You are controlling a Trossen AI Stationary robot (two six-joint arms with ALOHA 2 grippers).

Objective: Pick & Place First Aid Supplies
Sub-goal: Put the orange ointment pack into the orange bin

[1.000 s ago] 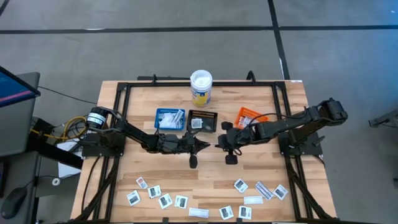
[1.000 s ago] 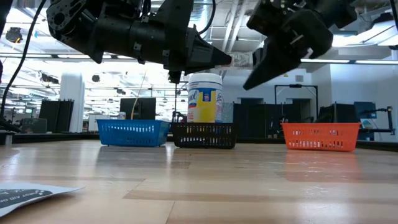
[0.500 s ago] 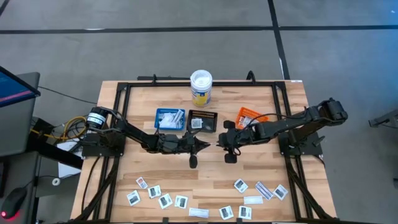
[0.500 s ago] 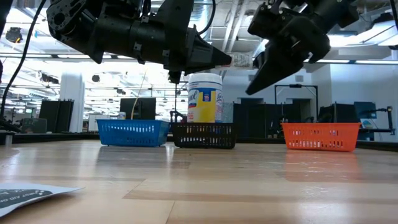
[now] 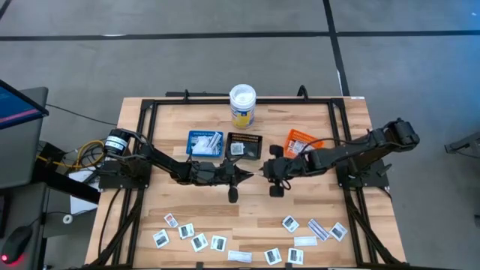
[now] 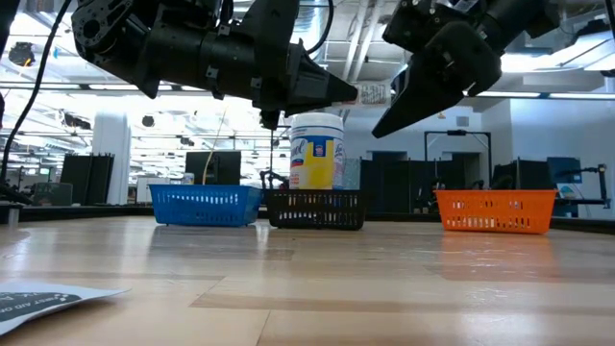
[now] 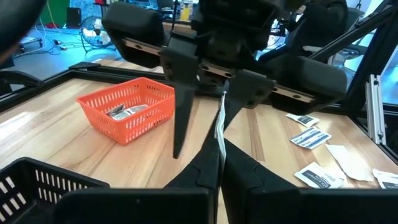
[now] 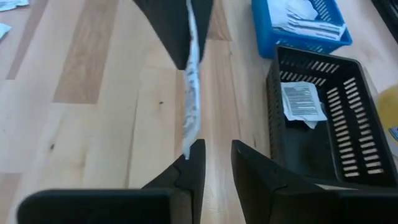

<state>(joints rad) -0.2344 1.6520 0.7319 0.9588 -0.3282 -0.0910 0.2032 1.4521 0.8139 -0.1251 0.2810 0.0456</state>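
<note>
**Packet pinched in mid-air between two claws**

The left claw (image 7: 219, 163) has its fingers pressed together on one end of a thin packet (image 7: 219, 127). The packet is seen edge-on and hangs well above the middle of the table (image 5: 315, 225). Facing it, tip to tip, is the right claw (image 8: 212, 163), whose fingers are spread with a clear gap between them. The free end of the packet lies just beside one of those fingers (image 8: 194, 158), not between the two. Whether it touches that finger I cannot tell. So the weight looks to be on the left claw alone.

Behind the claws stand a blue tray (image 6: 205, 204), a black tray (image 6: 315, 208) and an orange tray (image 6: 495, 210) in a row. Each already holds at least one packet. A tub (image 5: 242, 105) sits behind them. Many loose packets (image 5: 199, 241) lie along the front edge of the table.

This looks like a pass from one claw to the other:

- The right claw should get the free end between its fingers before closing on it, so its finger does not drag the free end sideways.
- The left claw's pinch should be firm, since it has only a small bite on the flimsy paper.
- The left claw should let go only once the right has closed on the packet.
- Which tray suits this packet cannot be read from its edge.
</note>
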